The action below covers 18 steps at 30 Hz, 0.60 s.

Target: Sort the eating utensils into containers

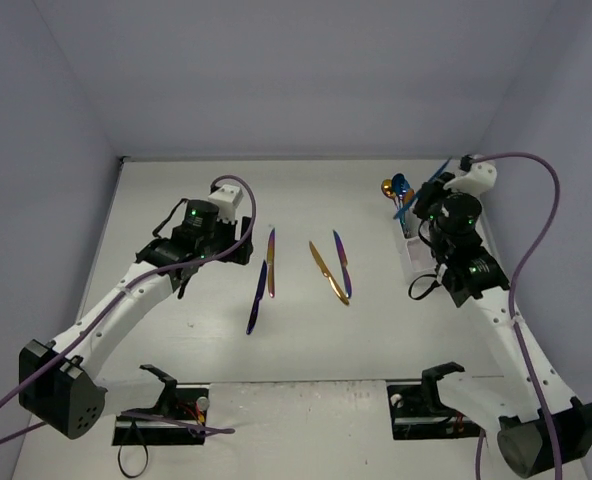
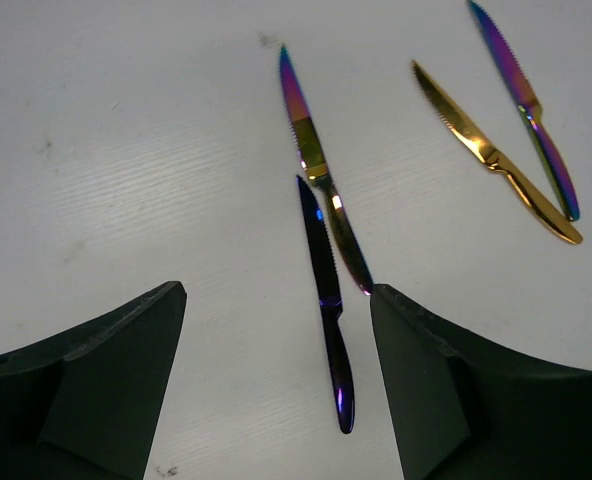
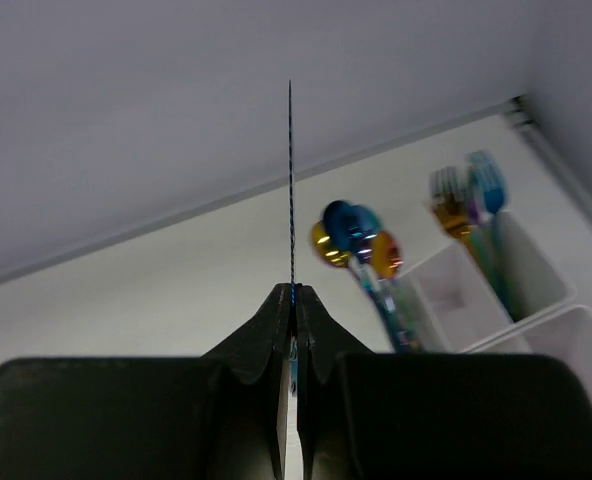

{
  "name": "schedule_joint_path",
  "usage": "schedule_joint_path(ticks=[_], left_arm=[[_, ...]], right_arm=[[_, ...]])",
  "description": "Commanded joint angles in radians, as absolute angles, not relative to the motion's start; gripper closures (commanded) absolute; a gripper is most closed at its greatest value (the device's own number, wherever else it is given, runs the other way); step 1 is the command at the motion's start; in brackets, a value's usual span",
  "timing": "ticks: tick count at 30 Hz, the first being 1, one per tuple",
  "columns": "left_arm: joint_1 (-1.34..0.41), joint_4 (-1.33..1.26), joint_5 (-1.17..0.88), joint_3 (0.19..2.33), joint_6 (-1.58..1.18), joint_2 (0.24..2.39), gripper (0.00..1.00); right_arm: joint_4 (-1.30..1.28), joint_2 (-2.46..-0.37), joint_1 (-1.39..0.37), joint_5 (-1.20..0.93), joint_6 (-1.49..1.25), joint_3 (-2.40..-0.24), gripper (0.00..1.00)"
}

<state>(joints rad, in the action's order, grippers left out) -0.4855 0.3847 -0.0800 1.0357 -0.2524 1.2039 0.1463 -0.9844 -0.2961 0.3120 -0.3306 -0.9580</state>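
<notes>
white tabletop (image 1: 306,190), five knives (image 1: 328,272), grey walls (image 1: 296,70)

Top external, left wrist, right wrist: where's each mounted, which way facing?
Top external: above, behind the bases, looking down on the table; both arms show.
Left wrist: looks down at four loose knives; open left gripper below.
Right wrist: faces caddy and back wall; right gripper shut on a blue knife.
Shared: top external and left wrist both show the loose knives.
</notes>
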Motion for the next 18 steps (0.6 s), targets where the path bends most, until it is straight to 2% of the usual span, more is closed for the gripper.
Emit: schedule_joint_path(ticks=[1,8,18], left_arm=[[-0.421,0.404,-0.098,1.021,-0.264,1.154,0.28],[-0.399,0.398,-0.079,0.967,-0.217,1.16,0.27],[-0.399,0.347,-0.089,0.937,-0.203,1.187,0.27]], right_arm=[[0.151,-0.945,-0.162,0.449,-0.291,-0.959,1.0],[0.115,-0.952,-0.034,0.553,-0.276,-0.957,1.0],[0.175,-1.004,0.085,0.501,-0.311,-0.866,1.0]])
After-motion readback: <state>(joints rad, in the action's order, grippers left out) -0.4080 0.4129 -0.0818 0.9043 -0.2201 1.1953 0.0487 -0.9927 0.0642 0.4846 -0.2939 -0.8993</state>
